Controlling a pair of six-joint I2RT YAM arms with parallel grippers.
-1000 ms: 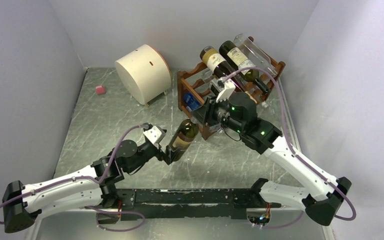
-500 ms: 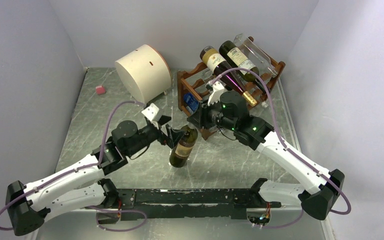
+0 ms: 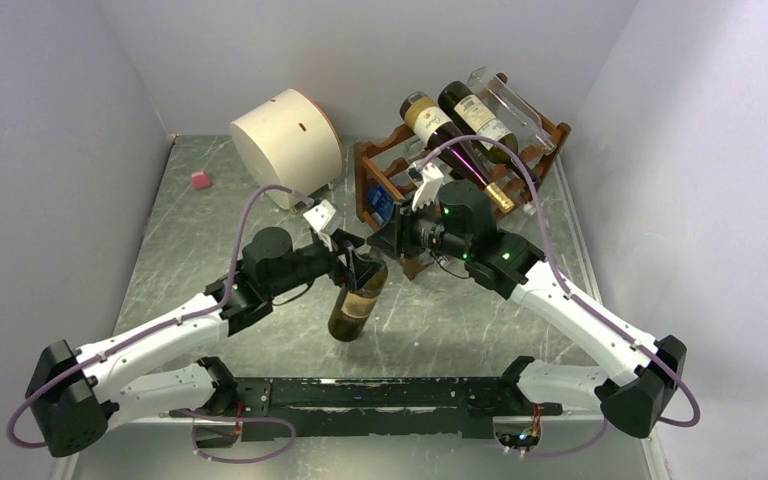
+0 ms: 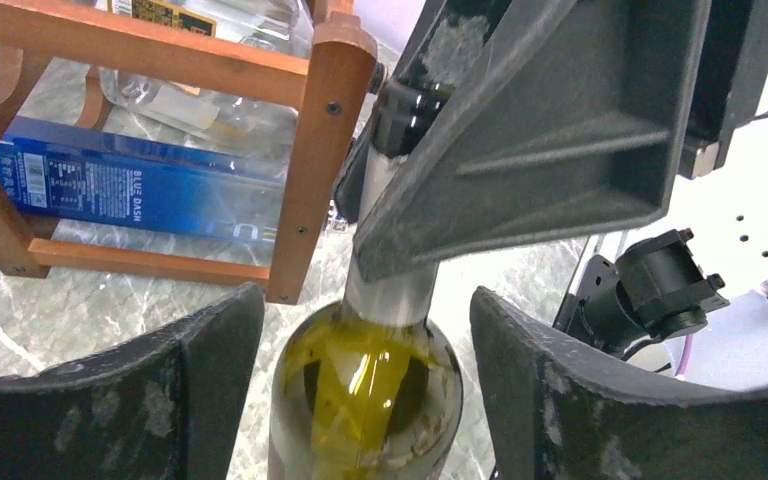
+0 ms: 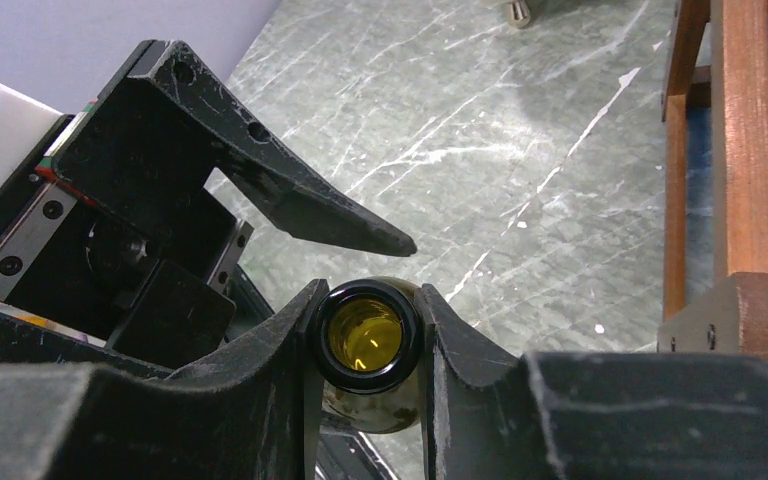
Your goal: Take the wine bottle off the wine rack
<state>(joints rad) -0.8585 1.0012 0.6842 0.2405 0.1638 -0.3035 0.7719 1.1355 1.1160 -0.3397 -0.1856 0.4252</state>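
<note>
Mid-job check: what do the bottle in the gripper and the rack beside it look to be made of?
The wine bottle looks like olive-green glass with a glossy finish: light passes through it and its highlights are sharp. The wine rack appears to be wood with a smooth reddish-brown stain. It has square-cut posts and rails, and a screw head shows on one post.

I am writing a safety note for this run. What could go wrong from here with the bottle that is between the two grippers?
The right gripper pinches the wine bottle only at its smooth glass mouth, so the bottle might slip out. The left gripper is open around the bottle's shoulder; if the right one lets go before it closes, the bottle could fall.
</note>
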